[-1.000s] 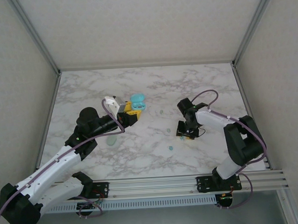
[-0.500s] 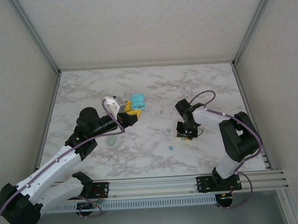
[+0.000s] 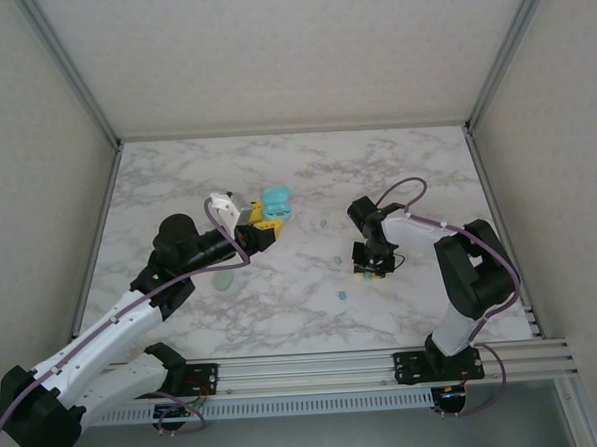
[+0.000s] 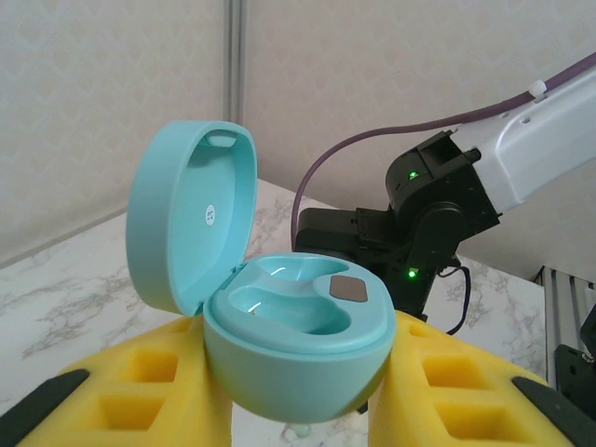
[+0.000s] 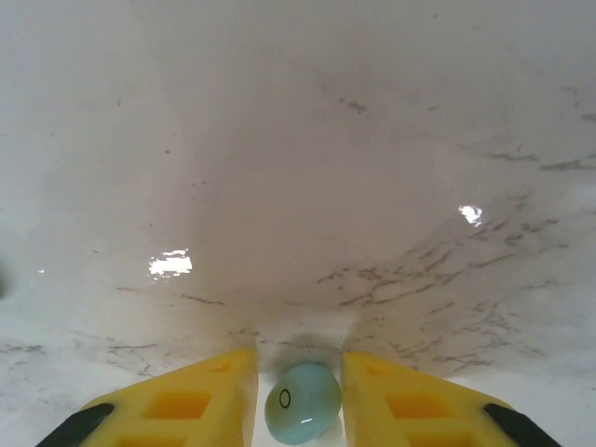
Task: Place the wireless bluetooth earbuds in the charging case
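My left gripper [image 3: 267,221] is shut on the teal charging case [image 4: 298,345], holding it up between yellow fingers [image 4: 140,391]. The case [image 3: 275,202] has its lid [image 4: 191,214] standing open, and both wells look empty. My right gripper [image 3: 373,270] points down at the table, right of centre. Its yellow fingers [image 5: 196,400] closely flank a pale teal earbud [image 5: 302,402] that rests on the marble. Another teal earbud [image 3: 342,295] lies nearer the front, and two small pale earbuds [image 3: 337,261] [image 3: 324,223] lie between the arms.
A pale oval case [image 3: 224,281] lies on the marble under my left forearm. The right arm [image 4: 428,214] shows behind the held case. Metal frame posts and walls enclose the table [image 3: 426,177] on three sides, and a rail [image 3: 306,368] runs along the near edge.
My right arm's elbow has swung in, and its gripper has stayed over the earbud with the fingers narrowing. My left arm and the case have stayed still.
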`<state>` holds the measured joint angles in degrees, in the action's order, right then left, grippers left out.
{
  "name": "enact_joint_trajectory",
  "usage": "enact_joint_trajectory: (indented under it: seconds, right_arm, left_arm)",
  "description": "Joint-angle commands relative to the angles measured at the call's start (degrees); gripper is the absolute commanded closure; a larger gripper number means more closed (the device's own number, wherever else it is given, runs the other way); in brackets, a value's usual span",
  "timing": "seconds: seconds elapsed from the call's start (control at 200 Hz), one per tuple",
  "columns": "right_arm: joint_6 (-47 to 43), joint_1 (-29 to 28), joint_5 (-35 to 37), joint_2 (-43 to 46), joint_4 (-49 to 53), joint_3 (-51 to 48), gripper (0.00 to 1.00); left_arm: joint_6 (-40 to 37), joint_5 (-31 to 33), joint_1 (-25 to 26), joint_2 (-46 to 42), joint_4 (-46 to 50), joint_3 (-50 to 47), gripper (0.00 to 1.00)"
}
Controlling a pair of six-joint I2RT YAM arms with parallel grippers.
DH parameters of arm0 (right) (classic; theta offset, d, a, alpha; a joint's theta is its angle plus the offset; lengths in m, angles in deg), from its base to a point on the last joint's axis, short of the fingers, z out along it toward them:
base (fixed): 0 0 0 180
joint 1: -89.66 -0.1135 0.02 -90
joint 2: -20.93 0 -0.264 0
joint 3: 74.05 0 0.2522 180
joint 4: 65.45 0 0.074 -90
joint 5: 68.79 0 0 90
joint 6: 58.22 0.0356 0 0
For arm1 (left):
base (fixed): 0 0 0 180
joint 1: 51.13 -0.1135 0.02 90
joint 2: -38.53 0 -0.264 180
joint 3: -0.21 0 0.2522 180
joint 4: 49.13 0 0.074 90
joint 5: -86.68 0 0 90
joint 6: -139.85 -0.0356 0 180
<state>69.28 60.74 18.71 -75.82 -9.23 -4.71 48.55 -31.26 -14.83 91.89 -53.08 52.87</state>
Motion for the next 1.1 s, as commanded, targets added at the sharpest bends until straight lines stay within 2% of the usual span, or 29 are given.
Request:
enact_joint_trajectory:
  seconds: [0.0, 0.285, 0.596, 0.981, 1.096]
  right_arm:
    - [-1.07, -0.46, 2.68, -1.34, 0.52, 1.48, 0.71]
    - [-2.14, -0.70, 2.95, -2.10, 0.52, 1.82, 0.75]
    - [-2.01, -0.78, 3.73, -2.66, 0.92, 2.10, 0.71]
    - [-3.99, -0.87, 2.51, -0.61, -0.75, 1.55, 0.81]
    - [-5.67, -1.04, -0.55, 2.10, -1.53, 1.47, 0.82]
  left_arm:
    - [-0.11, 0.01, 0.63, -0.17, -0.52, 1.25, 0.81]
    - [-0.03, -0.01, 0.67, -0.12, -0.30, 1.24, 0.81]
    - [0.05, -0.16, 0.63, 0.18, -0.40, 1.54, 0.81]
    - [0.12, -0.36, 0.62, 0.31, 0.06, 1.81, 0.81]
    - [0.01, -0.18, 0.66, 0.10, 0.05, 1.73, 0.81]
